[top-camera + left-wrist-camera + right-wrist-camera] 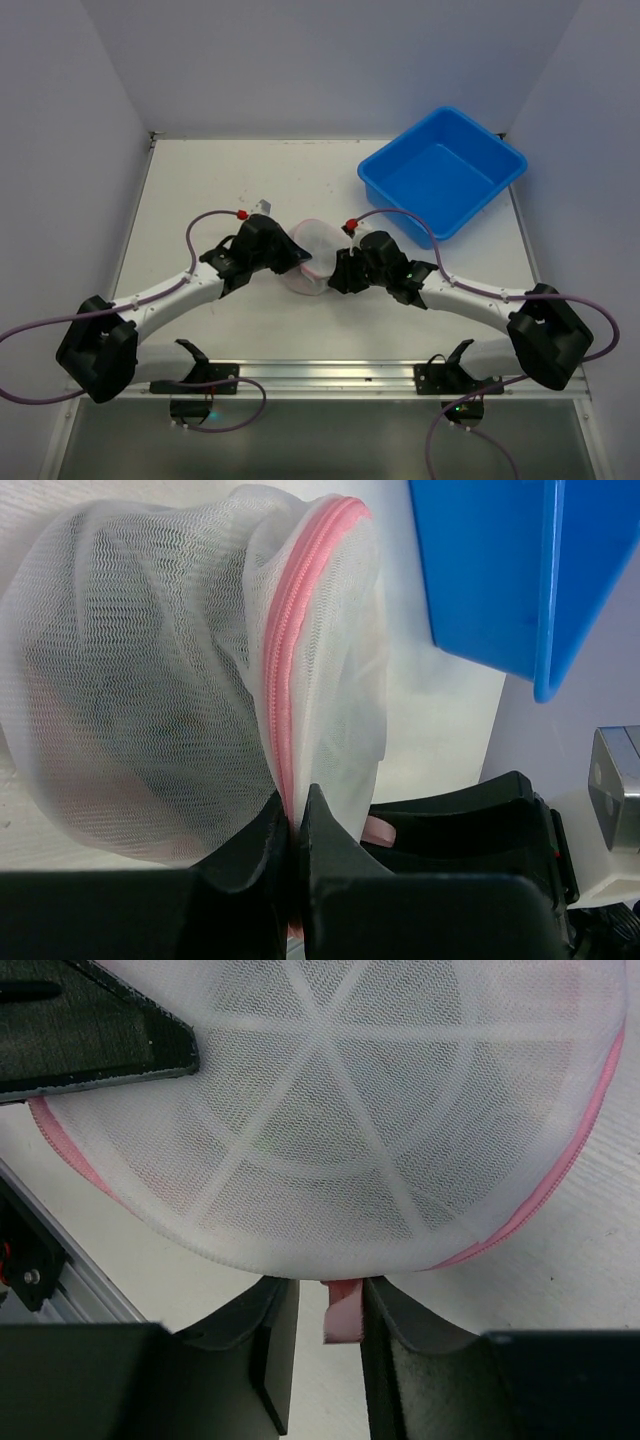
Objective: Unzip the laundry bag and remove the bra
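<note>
The laundry bag (312, 258), white mesh with a pink zipper (285, 660), lies mid-table between both arms. My left gripper (297, 815) is shut on the bag's pink zipper rim from the left. My right gripper (330, 1305) stands open at the bag's (330, 1100) right edge. A short pink pull tab (343, 1312) hangs between its fingers, against the right one, with a gap to the left one. The zipper looks closed along the part I see. The bra is hidden; only a dim dark shape shows through the mesh (150, 700).
A blue plastic bin (443, 170) sits at the back right of the white table (220, 190), close behind the bag in the left wrist view (490, 570). The metal rail (320, 375) runs along the near edge.
</note>
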{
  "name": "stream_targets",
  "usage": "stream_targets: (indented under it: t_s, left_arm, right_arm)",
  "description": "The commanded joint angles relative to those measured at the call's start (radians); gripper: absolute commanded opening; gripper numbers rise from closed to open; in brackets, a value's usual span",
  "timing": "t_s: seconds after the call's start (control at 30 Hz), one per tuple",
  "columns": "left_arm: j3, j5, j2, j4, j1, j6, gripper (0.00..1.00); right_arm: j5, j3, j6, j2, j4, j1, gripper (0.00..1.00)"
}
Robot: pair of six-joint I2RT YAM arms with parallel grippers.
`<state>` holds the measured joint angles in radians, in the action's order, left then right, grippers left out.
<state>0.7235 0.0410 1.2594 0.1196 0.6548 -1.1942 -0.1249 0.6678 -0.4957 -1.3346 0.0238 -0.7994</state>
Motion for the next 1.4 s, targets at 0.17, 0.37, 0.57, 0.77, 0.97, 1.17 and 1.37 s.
stream_targets:
  t_s: [0.17,0.37,0.57,0.77,0.97,1.17,1.37]
  left_arm:
    - [-0.004,0.031,-0.037,-0.023,-0.017,0.004,0.0]
    - [-0.018,0.06,-0.075,0.086,-0.098,0.148,0.0]
    - [-0.068,0.152,-0.095,0.149,-0.159,0.341,0.0]
    - [-0.02,0.275,0.004,0.155,-0.19,0.524,0.0]
    - [0.158,0.304,0.173,0.158,-0.256,0.651,0.04]
    - [0.372,0.323,0.29,0.121,-0.273,0.527,0.86]
    - [0.28,0.208,0.169,0.169,-0.277,0.406,1.0]
  right_arm:
    - [0.021,0.013,0.052,0.028,0.036,0.003,0.02]
    - [0.169,-0.008,0.074,0.12,-0.102,0.066,0.0]
    - [0.134,0.012,0.068,0.209,-0.226,0.265,0.0]
    - [-0.016,0.076,0.121,0.141,-0.255,0.256,0.0]
    - [-0.117,0.073,0.1,0.141,-0.243,0.189,0.0]
    - [-0.116,0.136,-0.067,0.074,-0.136,0.071,0.0]
    - [-0.082,0.202,-0.167,-0.044,-0.003,0.036,0.0]
